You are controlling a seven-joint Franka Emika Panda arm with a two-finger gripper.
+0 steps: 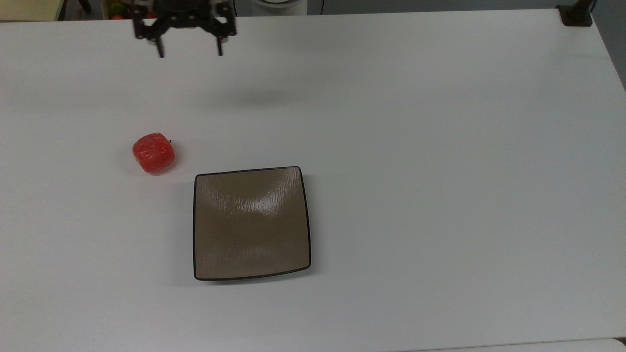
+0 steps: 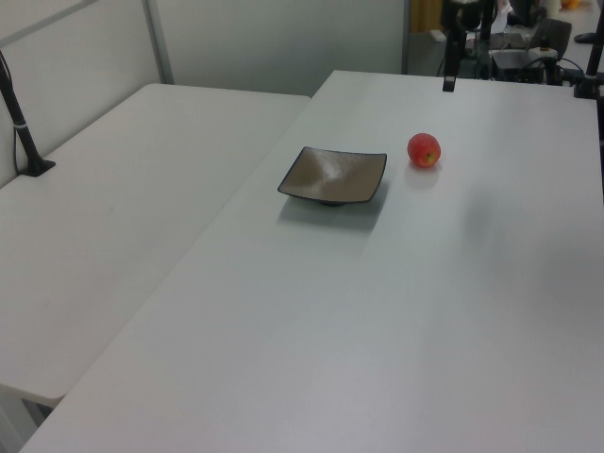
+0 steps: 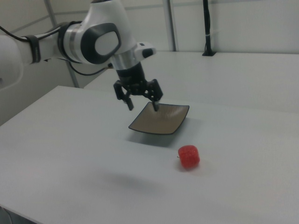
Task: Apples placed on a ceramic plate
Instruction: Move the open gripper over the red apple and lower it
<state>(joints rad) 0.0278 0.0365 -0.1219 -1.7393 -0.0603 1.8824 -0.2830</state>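
White table [image 1: 440, 146] under all. Gripper [image 1: 189, 51] hung upper left of top view, fingers spread, empty. Apple [image 1: 153, 152] lay below it, mid-left, just beside ceramic plate [image 1: 252, 223] upper-left corner, not touching.

colours on my tabletop

my gripper [image 1: 189, 50] is black. the apple [image 1: 153, 152] is red with pale mottled streaks, the ceramic plate [image 1: 252, 223] glossy brown, faintly ridged, with a thin dark rim. the tabletop [image 1: 440, 146] is plain white.
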